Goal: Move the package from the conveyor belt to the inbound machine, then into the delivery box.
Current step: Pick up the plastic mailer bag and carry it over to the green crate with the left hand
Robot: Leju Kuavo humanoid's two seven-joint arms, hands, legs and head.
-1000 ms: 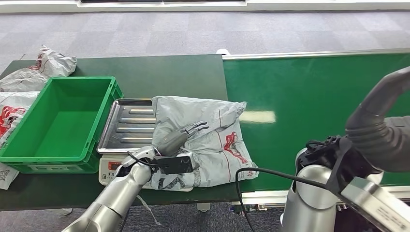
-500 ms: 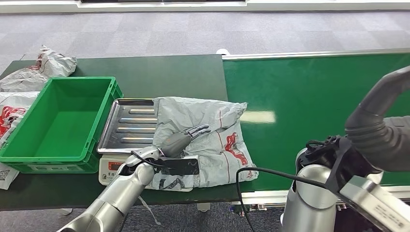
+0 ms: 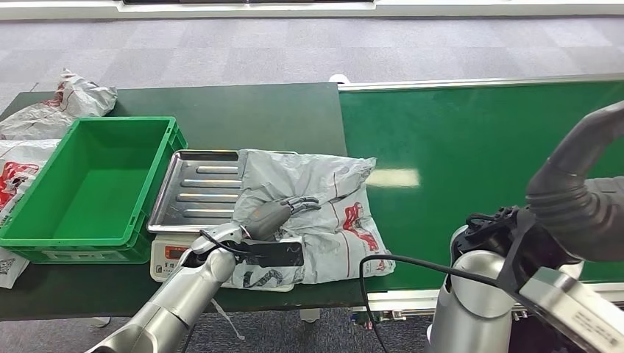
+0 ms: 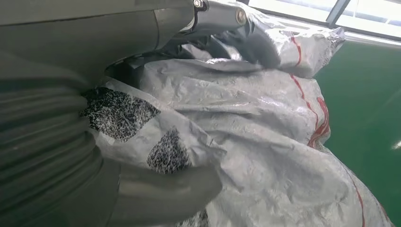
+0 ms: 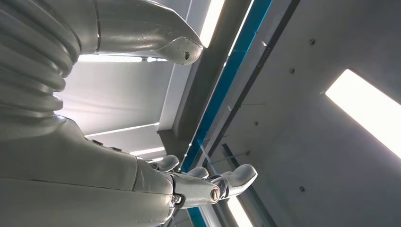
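1. Head view: the left hand (image 3: 276, 212) grips the grey package (image 3: 309, 213), thumb under and fingers over, likely for lifting.
2. The package lies half across the scale tray (image 3: 193, 193), for weighing.
3. Beside the tray, the green box (image 3: 92, 184) waits.
4. The right hand (image 5: 189, 184), raised toward the ceiling, has fingers apart, empty.

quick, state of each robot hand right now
Left robot hand: on the grey package; firm grip cannot be told.
Right robot hand: open, holding nothing.
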